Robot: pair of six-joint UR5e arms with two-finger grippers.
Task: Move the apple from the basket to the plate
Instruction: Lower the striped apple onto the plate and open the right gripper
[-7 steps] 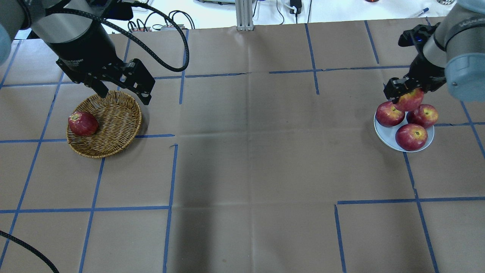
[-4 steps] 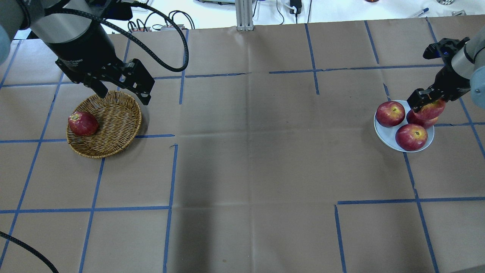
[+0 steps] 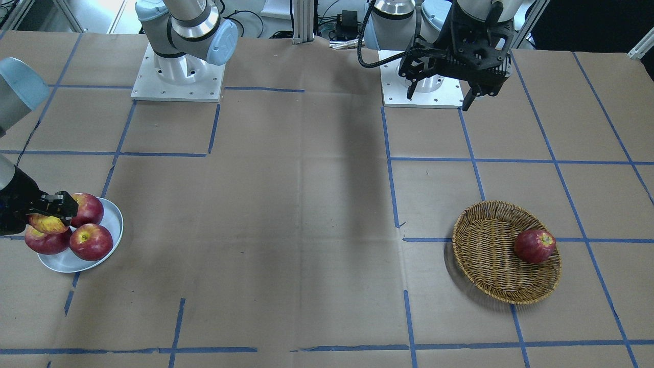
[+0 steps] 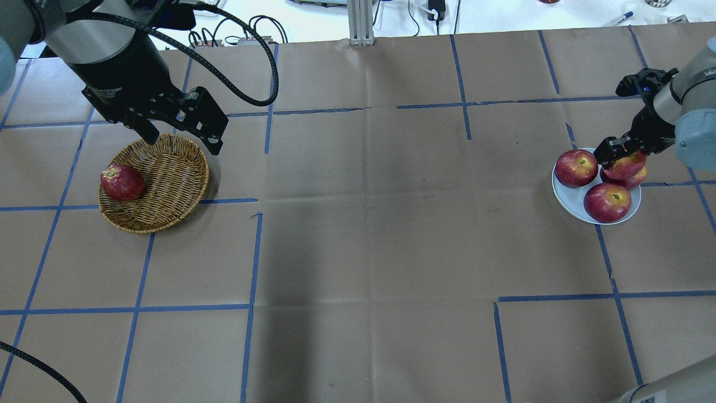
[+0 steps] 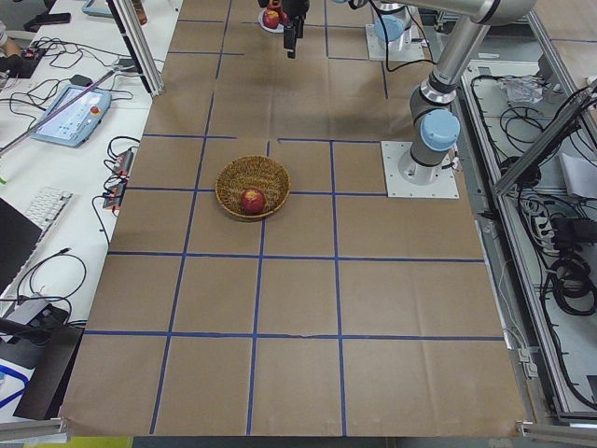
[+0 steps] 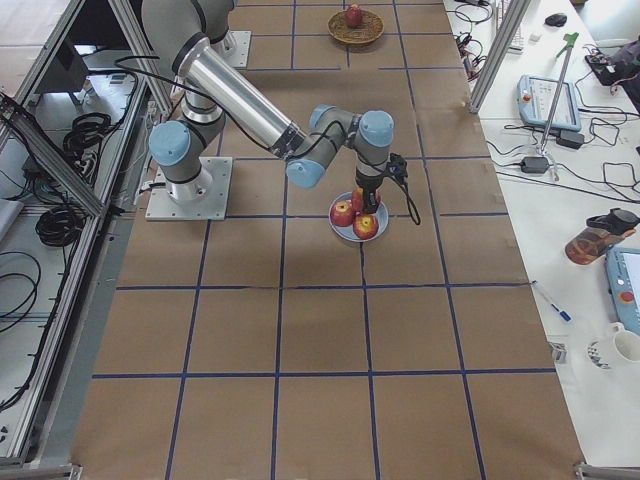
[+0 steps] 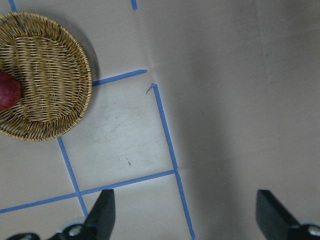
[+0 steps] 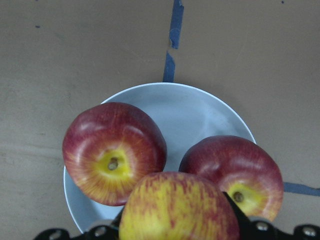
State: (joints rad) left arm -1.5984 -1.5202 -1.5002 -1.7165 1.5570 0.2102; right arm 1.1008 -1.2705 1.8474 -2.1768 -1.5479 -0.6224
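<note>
Paper-covered table [image 4: 358, 224] | right claw [image 4: 620, 158] grips apple [image 4: 629, 165] over plate [image 4: 568, 197] | left claw [image 4: 183, 143] wide, apart from basket [image 4: 168, 184]

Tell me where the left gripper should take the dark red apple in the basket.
Come straight down and grip the dark red apple across its widest middle. It is round and lies against the left wall of the basket in the overhead view, so the open fingers of the left gripper likely fit best on its near and far sides, along the rim.
</note>
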